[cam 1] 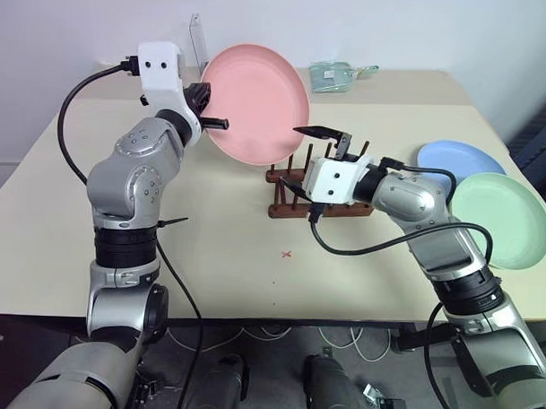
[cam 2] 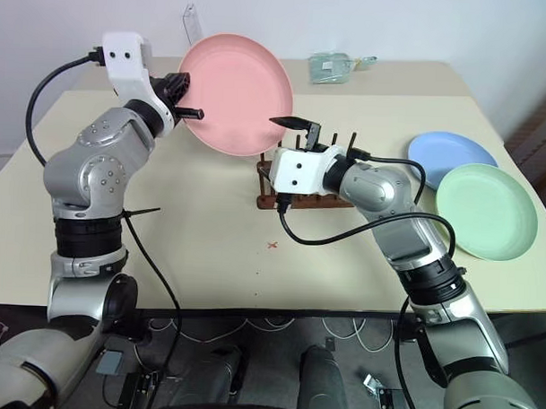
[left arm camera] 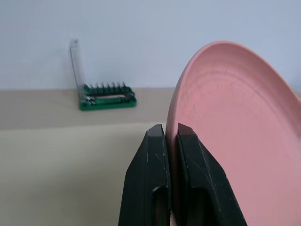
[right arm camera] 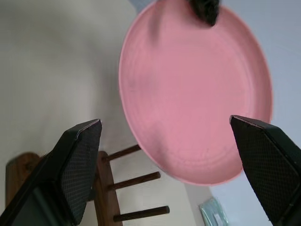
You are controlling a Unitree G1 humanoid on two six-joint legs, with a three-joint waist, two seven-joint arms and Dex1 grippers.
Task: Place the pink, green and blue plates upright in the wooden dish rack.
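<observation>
Pinching the rim of the pink plate, the left gripper holds it on edge in the upper middle of the frame, above the wooden dish rack, probably so the right gripper can take it. Centre frame, the right gripper stands wide and empty beside the plate's lower edge, seemingly ready to take it over from the left. At the right edge the blue plate and green plate lie flat on the table, the green overlapping the blue. That arm hides part of the rack, so its free slots are hard to judge.
</observation>
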